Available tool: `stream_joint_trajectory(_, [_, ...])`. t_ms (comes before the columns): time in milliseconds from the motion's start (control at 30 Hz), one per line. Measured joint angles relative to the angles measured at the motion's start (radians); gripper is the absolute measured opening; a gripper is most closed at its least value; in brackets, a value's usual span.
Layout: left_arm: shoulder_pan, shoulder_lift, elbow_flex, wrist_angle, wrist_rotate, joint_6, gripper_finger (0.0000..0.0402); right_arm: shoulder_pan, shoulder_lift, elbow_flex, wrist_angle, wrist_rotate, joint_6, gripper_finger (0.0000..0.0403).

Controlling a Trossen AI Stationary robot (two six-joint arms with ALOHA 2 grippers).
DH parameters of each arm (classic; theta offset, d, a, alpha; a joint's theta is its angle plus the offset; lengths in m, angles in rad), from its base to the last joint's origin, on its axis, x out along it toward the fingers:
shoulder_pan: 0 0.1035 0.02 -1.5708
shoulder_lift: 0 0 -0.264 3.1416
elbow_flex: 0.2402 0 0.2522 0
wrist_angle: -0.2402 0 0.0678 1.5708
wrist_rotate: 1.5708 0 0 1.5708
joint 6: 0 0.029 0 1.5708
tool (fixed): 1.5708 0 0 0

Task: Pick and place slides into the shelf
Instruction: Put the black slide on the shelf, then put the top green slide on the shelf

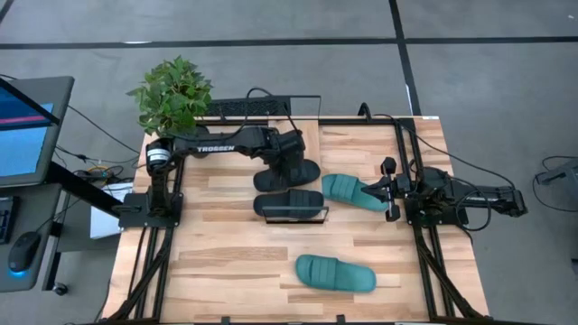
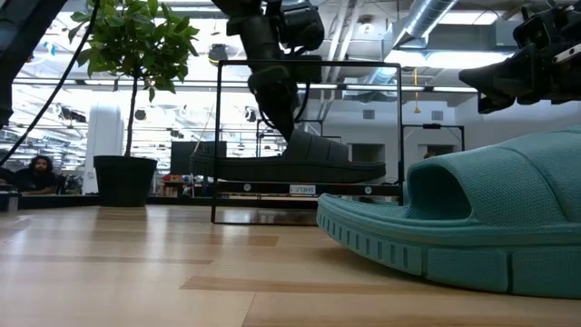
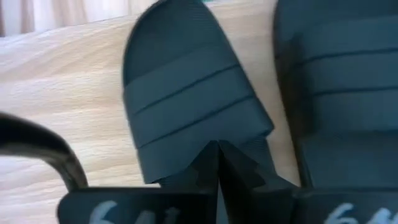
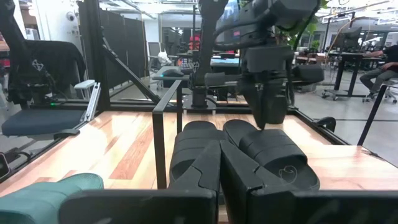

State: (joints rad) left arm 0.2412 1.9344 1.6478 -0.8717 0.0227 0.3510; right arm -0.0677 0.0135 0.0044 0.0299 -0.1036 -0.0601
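Looking at where things stand, I'd say it's roughly halfway. The shelf [image 1: 291,213] sits mid-table, and one black slide [image 1: 289,200] is already lying on its plank. The left gripper [image 1: 291,162] is down on the second black slide [image 1: 287,177], just on the far side of the first one. In the left wrist view its fingers [image 3: 217,163] are pinched together right at the ribbed strap, so it looks closed on nothing, though I can't tell whether the slide is fully settled on the shelf or resting beside it.

That leaves both teal ones. One teal slide [image 1: 352,191] is just right of the shelf, with the right gripper [image 1: 391,190] parked at its right end, jaws looking shut with nothing clearly between them. The other teal slide [image 1: 336,273] is off by itself at the near edge, well apart from everything.

So my guess: two placed, two untouched. Potted plant [image 1: 173,93] at the far left corner isn't in anyone's way.
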Motion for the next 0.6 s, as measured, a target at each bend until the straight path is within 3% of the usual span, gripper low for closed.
stream_joint_trajectory(600, [-0.076, -0.001, 0.000, -0.039, 0.045, 0.075, 0.0000, 0.000, 0.000, 0.000, 0.000, 0.000, 0.000, 0.0000])
